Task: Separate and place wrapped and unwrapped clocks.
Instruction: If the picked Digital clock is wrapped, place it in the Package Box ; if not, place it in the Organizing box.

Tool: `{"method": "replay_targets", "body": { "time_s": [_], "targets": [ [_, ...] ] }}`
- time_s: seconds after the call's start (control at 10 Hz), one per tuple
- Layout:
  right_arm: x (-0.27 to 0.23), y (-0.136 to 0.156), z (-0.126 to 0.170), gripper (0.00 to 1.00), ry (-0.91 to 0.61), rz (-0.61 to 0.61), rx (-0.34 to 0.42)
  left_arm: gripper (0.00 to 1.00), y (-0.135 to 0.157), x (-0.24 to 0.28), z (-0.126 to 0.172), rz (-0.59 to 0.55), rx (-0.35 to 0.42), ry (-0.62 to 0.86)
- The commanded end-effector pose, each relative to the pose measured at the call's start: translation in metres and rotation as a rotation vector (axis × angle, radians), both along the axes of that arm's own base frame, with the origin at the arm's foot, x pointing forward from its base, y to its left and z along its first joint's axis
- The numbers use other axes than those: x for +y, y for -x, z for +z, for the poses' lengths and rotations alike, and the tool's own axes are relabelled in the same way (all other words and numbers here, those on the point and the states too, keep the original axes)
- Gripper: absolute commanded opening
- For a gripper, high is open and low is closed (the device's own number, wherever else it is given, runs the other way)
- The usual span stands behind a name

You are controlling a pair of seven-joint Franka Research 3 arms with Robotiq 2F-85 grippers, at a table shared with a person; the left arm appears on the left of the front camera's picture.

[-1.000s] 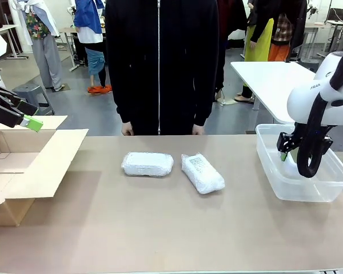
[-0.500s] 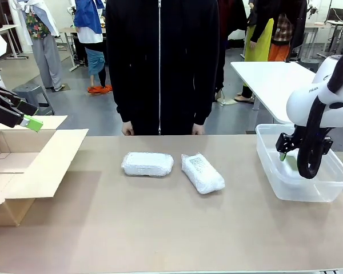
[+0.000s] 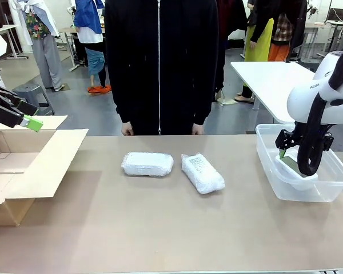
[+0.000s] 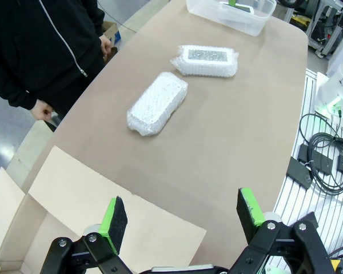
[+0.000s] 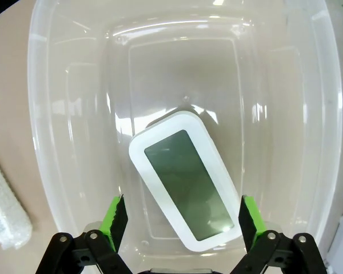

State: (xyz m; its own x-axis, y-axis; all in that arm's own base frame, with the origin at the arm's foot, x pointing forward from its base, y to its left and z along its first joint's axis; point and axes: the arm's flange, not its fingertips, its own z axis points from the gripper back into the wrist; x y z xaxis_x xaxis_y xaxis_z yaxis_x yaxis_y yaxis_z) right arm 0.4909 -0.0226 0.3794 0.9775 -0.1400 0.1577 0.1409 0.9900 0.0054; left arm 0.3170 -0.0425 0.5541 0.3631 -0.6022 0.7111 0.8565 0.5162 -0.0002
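Two wrapped clocks lie close beside each other on the table (image 3: 160, 228), the left wrapped clock (image 3: 147, 164) and the right wrapped clock (image 3: 202, 173); the bare clock (image 5: 186, 188) lies slanted in the clear tub (image 5: 51, 114), and the right gripper (image 5: 181, 214) hangs over it with fingers wide apart, not touching it; the left gripper (image 4: 182, 212) waits over the cardboard box (image 3: 34, 165), fingers apart too; the bubble wrap looks soft, bumpy and squashy, so I think a gripper could pinch only the wrap and the block inside could slip; a finger coming down could also bump the other wrapped clock; the tub is thin, smooth plastic and looks light, so a finger catching its wall on the way up could drag it; the bare clock is hard, smooth and white, with round corners and a grey-green screen
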Motion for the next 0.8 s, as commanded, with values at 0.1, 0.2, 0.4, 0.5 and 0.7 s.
{"method": "replay_targets", "body": {
  "time_s": [0.1, 0.2, 0.4, 0.5, 0.7],
  "targets": [
    [0.003, 0.004, 0.018, 1.0, 0.021, 0.002, -0.02, 1.0, -0.002, 0.001, 0.0, -0.018, -0.009, 0.014],
    [0.005, 0.013, 0.042, 1.0, 0.023, 0.002, -0.049, 1.0, -0.002, 0.001, 0.0, -0.018, -0.009, 0.014],
    [0.007, 0.034, 0.095, 1.0, 0.044, 0.03, -0.103, 1.0, -0.002, 0.001, 0.0, -0.018, -0.009, 0.014],
    [0.008, 0.042, 0.118, 1.0, 0.031, 0.049, -0.128, 1.0, -0.002, 0.001, 0.0, -0.018, -0.009, 0.014],
    [0.016, 0.06, 0.158, 1.0, -0.005, 0.109, -0.177, 1.0, -0.002, 0.001, 0.0, -0.018, -0.009, 0.014]
  ]
}}
